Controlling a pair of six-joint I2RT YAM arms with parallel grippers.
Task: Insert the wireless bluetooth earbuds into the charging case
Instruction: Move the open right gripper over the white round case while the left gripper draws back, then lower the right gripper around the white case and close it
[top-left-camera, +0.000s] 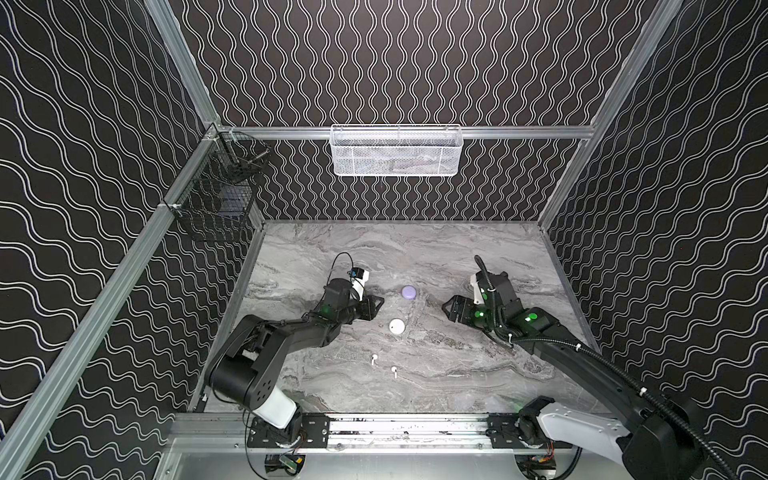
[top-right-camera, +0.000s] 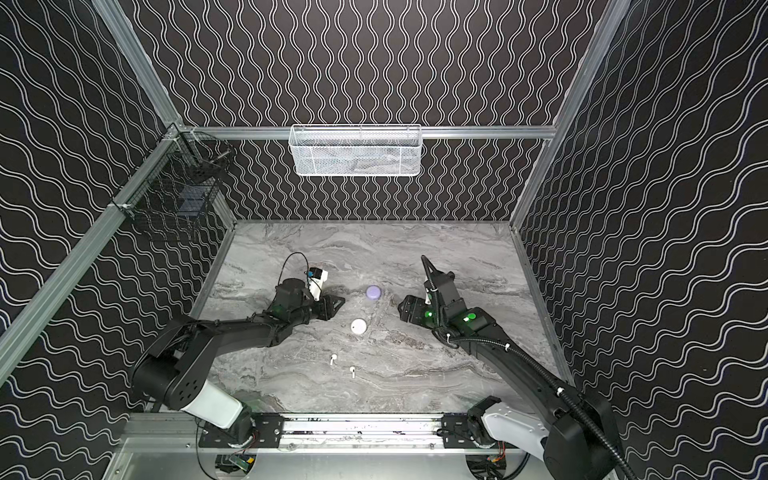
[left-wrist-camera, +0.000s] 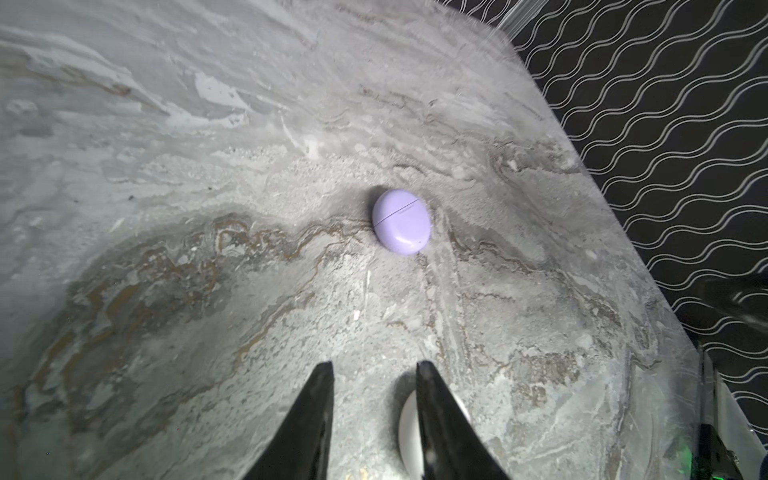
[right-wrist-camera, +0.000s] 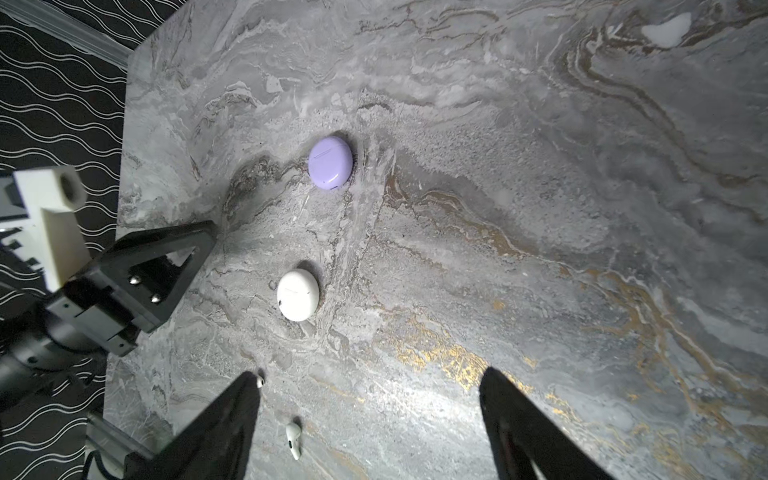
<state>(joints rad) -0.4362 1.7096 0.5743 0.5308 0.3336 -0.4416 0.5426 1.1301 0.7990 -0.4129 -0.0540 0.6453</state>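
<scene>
Access comes first, as I judge it: the white case (top-left-camera: 397, 326) and the lavender case (top-left-camera: 409, 291) both sit shut on the worktop (top-left-camera: 457, 374), so no earbud can go in yet. The left gripper (left-wrist-camera: 374, 368) hovers with its fingers a little apart and nothing between them. The white case is just beside one finger and the lavender case lies farther ahead of the tips. The right gripper (right-wrist-camera: 370, 376) is spread wide and empty, with both cases ahead of it.

One white earbud (right-wrist-camera: 292, 436) and a second earbud (right-wrist-camera: 260, 381) lie behind both grippers' fingertips, apart from the cases. A smooth round case will likely slide, so one gripper should pin it while the other lifts at the seam.

A finger covers most of the white case in the left wrist view, and another hides most of the second earbud in the right wrist view. No lavender earbuds show; whether they are inside the lavender case I cannot tell.
</scene>
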